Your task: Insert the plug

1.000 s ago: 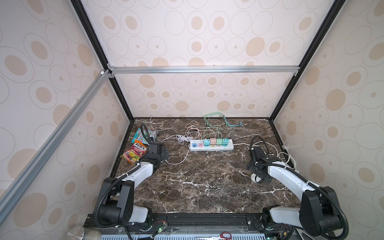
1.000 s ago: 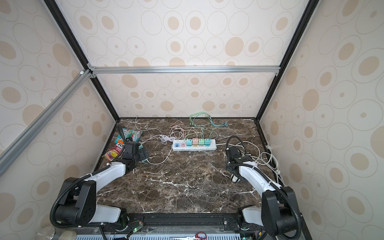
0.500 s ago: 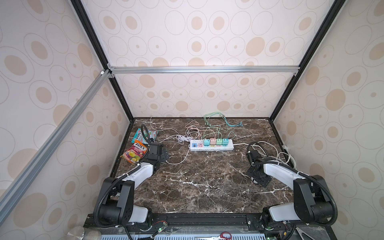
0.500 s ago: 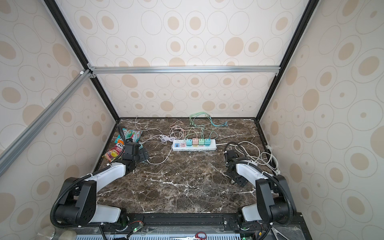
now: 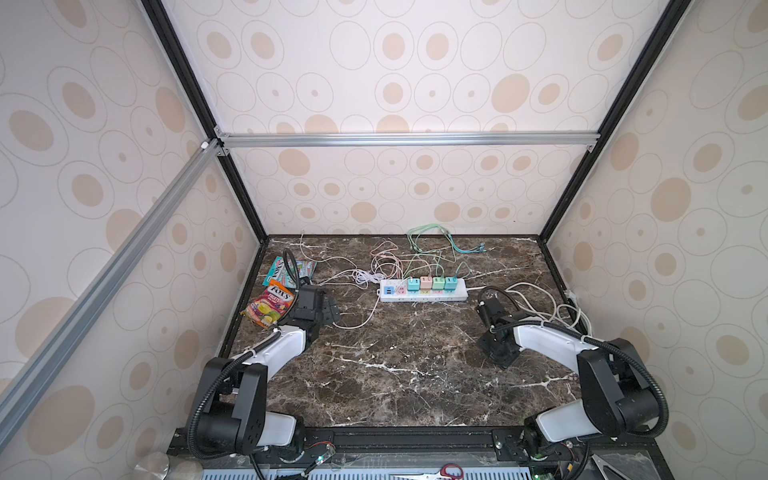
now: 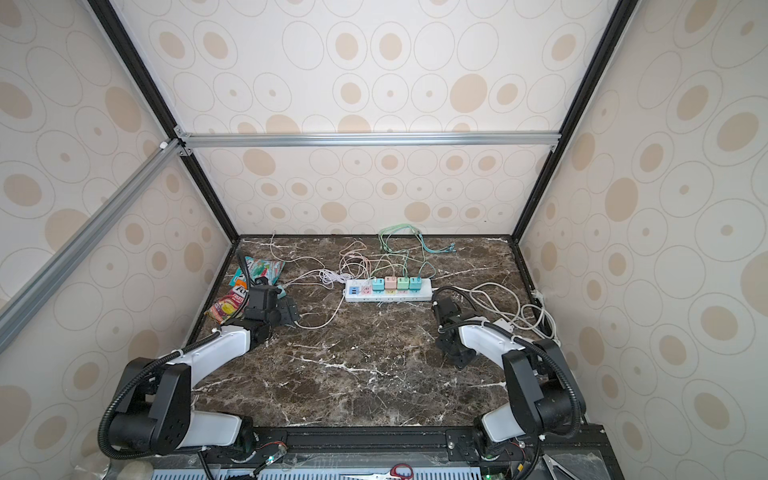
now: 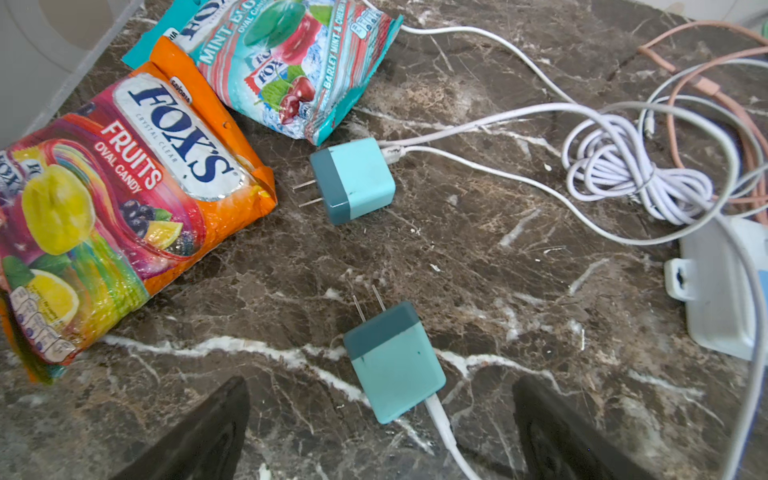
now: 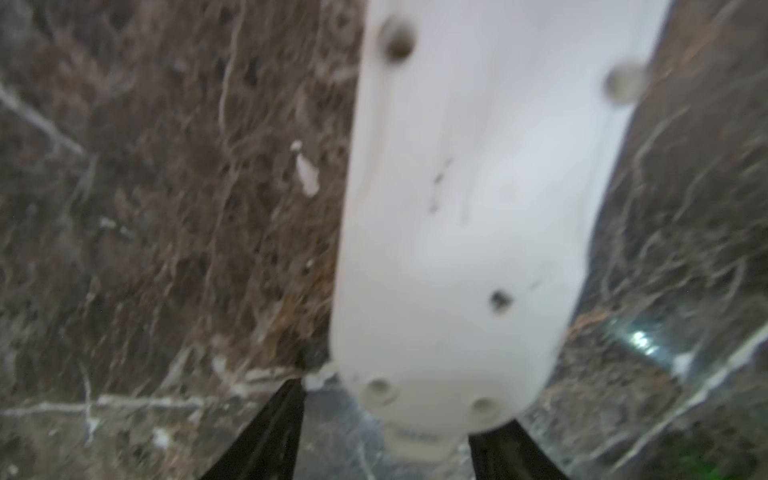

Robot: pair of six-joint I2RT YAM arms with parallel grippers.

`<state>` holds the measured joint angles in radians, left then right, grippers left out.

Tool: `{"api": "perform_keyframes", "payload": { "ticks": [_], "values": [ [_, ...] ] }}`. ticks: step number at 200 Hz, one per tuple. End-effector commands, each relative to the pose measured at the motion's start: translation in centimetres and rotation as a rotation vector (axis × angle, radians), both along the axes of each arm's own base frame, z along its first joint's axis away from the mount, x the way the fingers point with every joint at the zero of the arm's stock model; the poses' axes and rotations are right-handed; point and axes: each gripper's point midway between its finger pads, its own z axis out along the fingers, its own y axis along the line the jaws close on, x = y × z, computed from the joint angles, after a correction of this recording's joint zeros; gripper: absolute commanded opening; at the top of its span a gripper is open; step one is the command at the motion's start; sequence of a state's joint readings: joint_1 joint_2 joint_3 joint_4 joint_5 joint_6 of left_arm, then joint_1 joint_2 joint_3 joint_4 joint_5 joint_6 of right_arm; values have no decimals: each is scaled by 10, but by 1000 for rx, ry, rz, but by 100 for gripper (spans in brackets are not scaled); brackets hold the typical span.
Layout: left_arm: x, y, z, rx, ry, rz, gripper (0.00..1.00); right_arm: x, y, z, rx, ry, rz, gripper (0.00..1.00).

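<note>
Sitting at pre-grasp stage, with left claw point(image 7: 380, 386) spread wide flanking rear of loose teal plug point(image 7: 392, 361), prongs pointing away from claw, power strip point(image 7: 723, 291) further ahead off to side, right claw point(image 8: 395, 415) part-spread, with a white block between its fingers; pinching, carrying, inserting all left.
</note>
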<state>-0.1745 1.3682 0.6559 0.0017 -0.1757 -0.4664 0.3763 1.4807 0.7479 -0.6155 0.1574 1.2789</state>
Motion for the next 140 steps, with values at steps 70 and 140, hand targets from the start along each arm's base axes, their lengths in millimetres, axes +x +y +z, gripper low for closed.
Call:
{"api": "perform_keyframes", "payload": {
  "ticks": [70,140],
  "values": [
    [-13,-34,23,8,-20,-95,99,3,138,-19,279,111,-85,63],
    [-14,-50,28,15,-39,-125,98,-5,84,12,131,37,-97,85]
  ]
}}
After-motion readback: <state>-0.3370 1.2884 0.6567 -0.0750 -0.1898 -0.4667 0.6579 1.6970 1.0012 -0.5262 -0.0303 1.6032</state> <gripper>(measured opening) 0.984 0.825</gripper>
